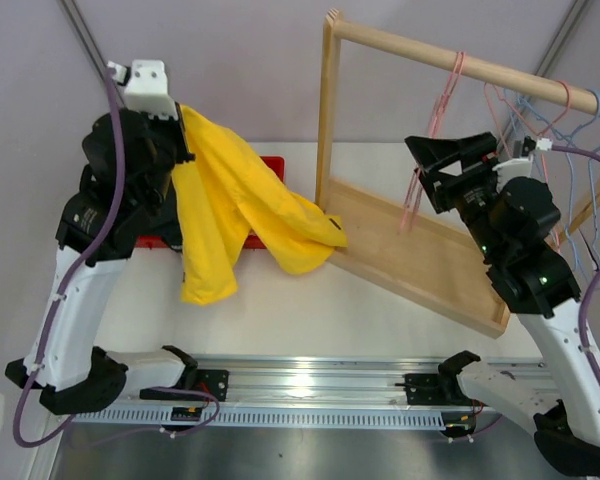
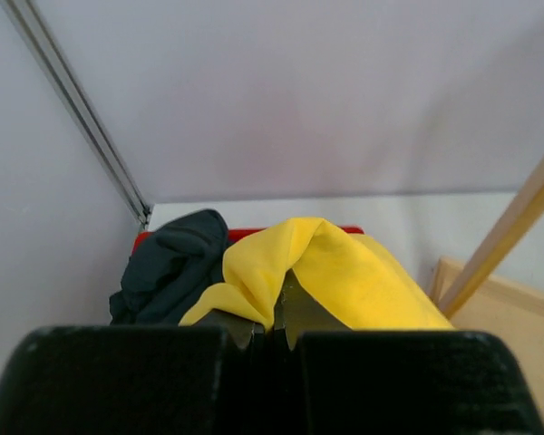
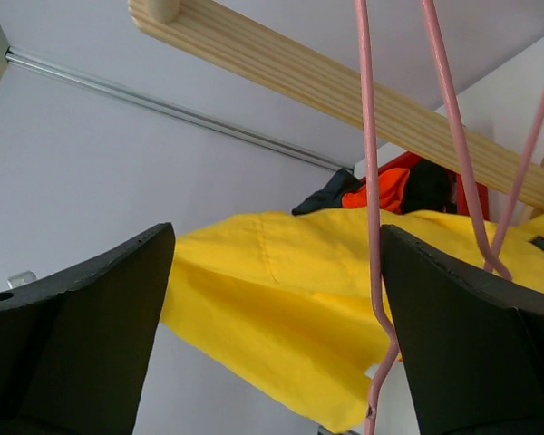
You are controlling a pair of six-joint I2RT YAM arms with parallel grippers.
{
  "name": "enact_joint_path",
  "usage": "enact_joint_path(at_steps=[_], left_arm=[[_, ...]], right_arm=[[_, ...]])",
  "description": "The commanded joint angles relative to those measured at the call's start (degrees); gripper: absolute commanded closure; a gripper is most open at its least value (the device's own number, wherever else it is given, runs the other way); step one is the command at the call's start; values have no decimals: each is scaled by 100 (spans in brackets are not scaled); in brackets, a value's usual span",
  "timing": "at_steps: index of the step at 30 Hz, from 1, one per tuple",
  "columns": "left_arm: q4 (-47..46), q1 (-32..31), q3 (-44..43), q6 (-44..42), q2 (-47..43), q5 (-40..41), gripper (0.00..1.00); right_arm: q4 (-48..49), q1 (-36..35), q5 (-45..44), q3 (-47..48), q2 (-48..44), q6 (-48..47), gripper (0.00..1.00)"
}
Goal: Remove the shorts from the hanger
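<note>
My left gripper [image 1: 180, 130] is shut on the bright yellow shorts [image 1: 230, 205] and holds them up over the table's left; they hang down and drape toward the rack base. In the left wrist view the yellow fabric [image 2: 344, 272] is pinched between the fingers [image 2: 274, 328]. My right gripper [image 1: 420, 165] is open beside an empty pink wire hanger [image 1: 435, 120] that hangs from the wooden rail [image 1: 460, 62]. In the right wrist view the pink hanger [image 3: 372, 227] runs between the open fingers [image 3: 471, 335]. Dark charcoal shorts [image 2: 168, 267] lie in a red bin [image 2: 245, 234]; orange and black shorts [image 3: 403, 188] show there too.
The wooden rack has an upright post [image 1: 328, 110] and a flat base board [image 1: 430, 255]. Several more empty hangers, pink and blue [image 1: 570, 120], hang at the rail's right end. A metal rail [image 1: 310, 385] runs along the near edge.
</note>
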State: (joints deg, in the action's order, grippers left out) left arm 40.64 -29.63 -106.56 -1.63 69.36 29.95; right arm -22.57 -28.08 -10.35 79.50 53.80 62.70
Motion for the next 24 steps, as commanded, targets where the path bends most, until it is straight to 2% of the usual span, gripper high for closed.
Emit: enact_joint_path(at_steps=[1, 5, 7, 9, 13, 16, 18, 20, 21, 23, 24], left_arm=[[-223, 360, -1363, -223, 400, 72, 100], [-584, 703, -2112, -505, 1025, 133, 100], [-496, 853, -3006, -540, 1429, 142, 100], [-600, 1125, -3422, -567, 1922, 133, 100], [-803, 1678, -3564, -321, 2248, 37, 100], [-699, 2162, -3529, 74, 2538, -428, 100], [-619, 2180, -3302, 119, 2739, -491, 100], [-968, 2180, -2662, 119, 2732, -473, 100], [-1101, 2180, -1876, 188, 2662, -464, 100], [-1399, 2215, -1387, 478, 2626, -534, 100], [-1462, 2242, -784, 558, 2626, -604, 100]], right_arm=[[-362, -31, -213, -23, -387, -398, 1], [-801, -31, 198, -84, -773, -548, 1], [-889, -31, 392, -267, -967, -574, 1], [-1021, -31, 542, -417, -1301, -618, 1], [-1171, -31, 666, -690, -1767, -864, 1], [-1145, -40, 876, -945, -2118, -1057, 1], [-865, -31, 1026, -1296, -2347, -1128, 0], [-514, -31, 1323, -1551, -2698, -1207, 0], [-381, -31, 1421, -1770, -2795, -1242, 1], [-240, -40, 1623, -1877, -2972, -1339, 1], [-231, -23, 1702, -1903, -3007, -1383, 1]])
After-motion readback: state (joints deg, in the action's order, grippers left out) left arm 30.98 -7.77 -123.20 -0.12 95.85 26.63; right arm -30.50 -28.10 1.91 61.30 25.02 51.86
